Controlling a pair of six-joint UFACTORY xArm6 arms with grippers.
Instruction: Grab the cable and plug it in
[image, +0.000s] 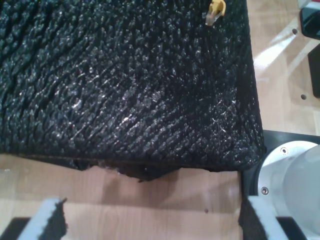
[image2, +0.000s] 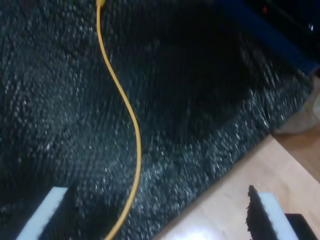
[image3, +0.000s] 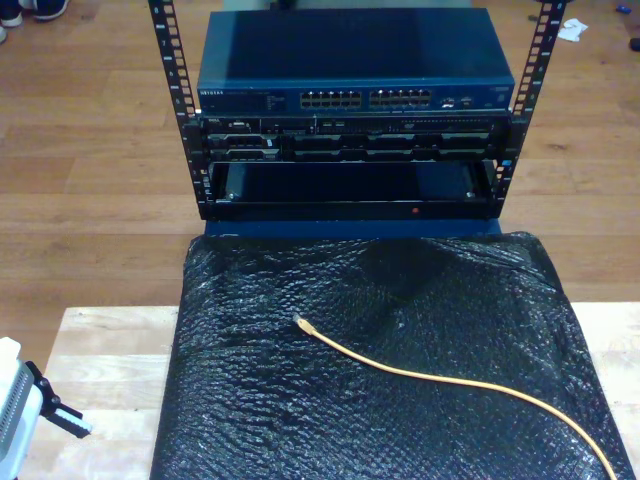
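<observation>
Your cable (image3: 440, 377) lies loose on the black mat (image3: 250, 420), plug (image: 215, 12) toward the rack (image3: 350, 110). Both claws hang spread and empty; the second claw (image2: 160, 215) straddles its length, nearest.

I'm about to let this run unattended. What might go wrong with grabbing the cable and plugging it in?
The cable is thin and lies flat on the bumpy black mat, so a pincer may pinch the mat or slip off. The clear plug is small, and the switch ports are tightly packed, so misalignment seems likely. The long trailing length could drag or snag.
</observation>
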